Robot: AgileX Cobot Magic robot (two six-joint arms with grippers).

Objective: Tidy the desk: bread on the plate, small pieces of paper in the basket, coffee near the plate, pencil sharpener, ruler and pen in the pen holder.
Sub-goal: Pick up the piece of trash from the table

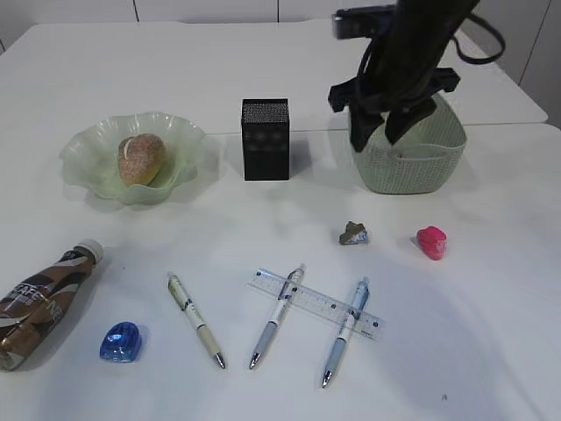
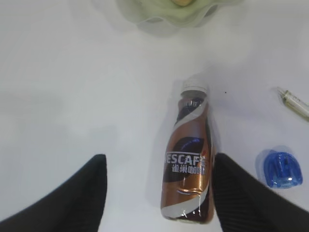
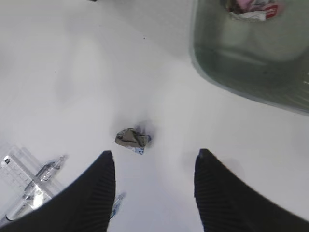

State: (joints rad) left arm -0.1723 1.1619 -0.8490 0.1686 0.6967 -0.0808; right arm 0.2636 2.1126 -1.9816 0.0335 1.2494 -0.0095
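Observation:
The bread (image 1: pixel 140 158) lies on the green plate (image 1: pixel 83 167) at the back left. The coffee bottle (image 1: pixel 39 303) lies on its side at the front left. In the left wrist view my left gripper (image 2: pixel 159 157) is open above the coffee bottle (image 2: pixel 189 159), which lies by its right finger. My right gripper (image 1: pixel 379 132) is open and empty, hovering at the green basket (image 1: pixel 429 167). A grey paper scrap (image 1: pixel 353 233) (image 3: pixel 131 138) lies in front of the basket (image 3: pixel 251 63), just ahead of the right gripper (image 3: pixel 154 153). A blue pencil sharpener (image 1: pixel 120 342) (image 2: pixel 282 169), three pens (image 1: pixel 197 318) and a ruler (image 1: pixel 316 303) lie in front. The black pen holder (image 1: pixel 265 139) stands mid-back.
A small pink object (image 1: pixel 431 243) lies right of the grey scrap. Crumpled paper (image 3: pixel 251 9) lies inside the basket. Two pens (image 1: pixel 276 316) (image 1: pixel 344 331) cross the ruler. My left arm is out of the exterior view. The table's far edge runs behind the basket.

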